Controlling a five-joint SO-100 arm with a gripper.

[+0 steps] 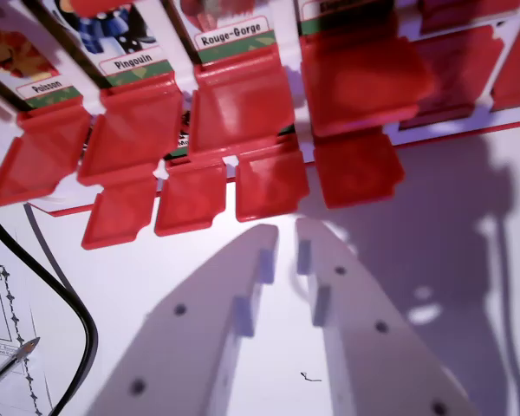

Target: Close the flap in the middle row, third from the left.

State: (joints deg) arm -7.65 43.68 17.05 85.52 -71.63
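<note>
Across the top of the wrist view I see the game board (468, 139), white with a red edge, tilted in frame. Red plastic flaps stand in rows on it. Upper row, from the wrist view's left: flap (39, 152) under a card labelled "Poisson" (45, 88), flap (134, 130) under "Pingouin" (134, 63), flap (241, 104) under "Rouge-Gorge" (232, 36), then a larger, blurred flap (360, 78) whose label is cut off and unreadable. Card art above the labels is only partly in frame.

Lower row, nearer the camera: four smaller red flaps (117, 212), (191, 198), (271, 184), (357, 166). More red flaps at the wrist view's right edge (455, 69), in shadow. I can't tell from this angle which one is the middle-row, third-from-left flap, or which are up or down.

My gripper (286, 260) is at lower centre, white printed fingers (191, 347) pointing toward the board, tips just short of the lower flaps and not touching any. Jaws are parted with a narrow gap, nothing between them.

Black cable (74, 299) runs down the wrist view's left over the white table (442, 260). Printed paper sheet (0, 347) at lower left, text too small to read, with a pencil tip (22, 351) on it. Arm shadow falls on the table to the right.
</note>
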